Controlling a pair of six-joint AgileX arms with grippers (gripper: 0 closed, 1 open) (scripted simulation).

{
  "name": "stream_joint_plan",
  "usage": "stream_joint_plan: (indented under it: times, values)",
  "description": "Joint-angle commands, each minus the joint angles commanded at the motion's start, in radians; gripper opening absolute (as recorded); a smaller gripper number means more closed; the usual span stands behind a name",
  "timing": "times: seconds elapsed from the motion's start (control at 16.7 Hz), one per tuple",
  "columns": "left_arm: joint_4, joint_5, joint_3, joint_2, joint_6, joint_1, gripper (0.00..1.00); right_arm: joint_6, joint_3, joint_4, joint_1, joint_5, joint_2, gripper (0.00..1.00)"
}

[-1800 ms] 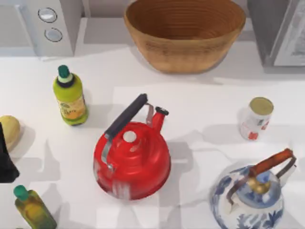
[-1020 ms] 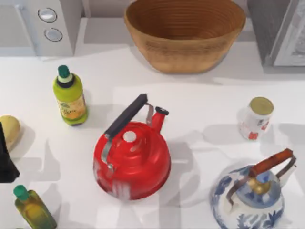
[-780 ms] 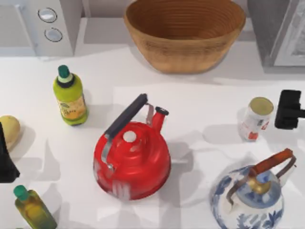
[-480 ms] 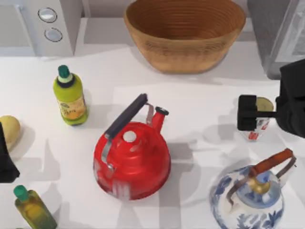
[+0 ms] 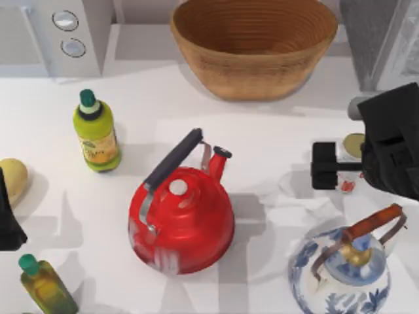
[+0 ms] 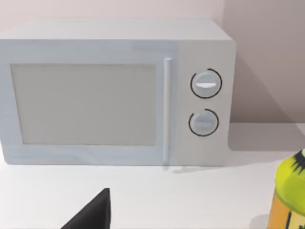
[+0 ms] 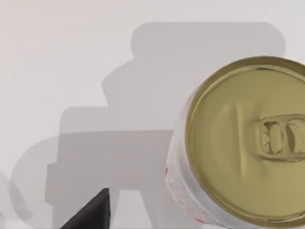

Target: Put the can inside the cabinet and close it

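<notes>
Since the earlier frames the right arm had swung in from the right edge of the top view and come over the can, which itself had not shifted.

At the far left, the left pincer [image 5: 8,219] sat parked at the tabletop's [image 5: 281,140] left edge; I could not tell whether its fingers were spread or pressed together. Behind it stood the microwave [image 5: 59,33] with 2 knobs, and near it a green-capped bottle [image 5: 95,133]. A red kettle [image 5: 181,219] held the middle, with a wicker basket [image 5: 254,46] behind it.

Toward the right, the right pincer [image 5: 340,163] hovered over the can [image 5: 354,145], which stood upright on the tabletop, well ahead of the cabinet [image 5: 380,39] in the far right corner and just behind the blue-and-white kettle [image 5: 340,275]. 1 dark finger [image 5: 324,165] showed on the can's left; the other was hidden, so I could not tell how wide the pincer stood, and nothing showed it pinching the can yet. In the right wrist view the gold lid [image 7: 248,138] lay off to one side rather than centred.

The can looked light, rigid and thin-walled, with a smooth, likely slippery side. I judged the best hold to be across the cylindrical wall near mid-height, with moderate pressure to avoid denting or tipping.
</notes>
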Motion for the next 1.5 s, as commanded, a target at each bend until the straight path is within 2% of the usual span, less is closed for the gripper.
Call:
stream_joint_plan:
  times: [0.18,0.6,0.84,1.5]
  values:
    - [0.0,0.0,0.0,0.0,0.0,0.0,1.0,-0.022,0.022,0.021,-0.025,-0.014,0.033,1.0]
    - [0.0,0.0,0.0,0.0,0.0,0.0,1.0,-0.045,0.048,0.206,-0.054,-0.029,0.243,1.0]
    - [0.0,0.0,0.0,0.0,0.0,0.0,1.0,-0.044,0.047,0.212,-0.053,-0.029,0.248,1.0]
    - [0.0,0.0,0.0,0.0,0.0,0.0,1.0,-0.044,0.047,0.212,-0.053,-0.029,0.248,0.17]
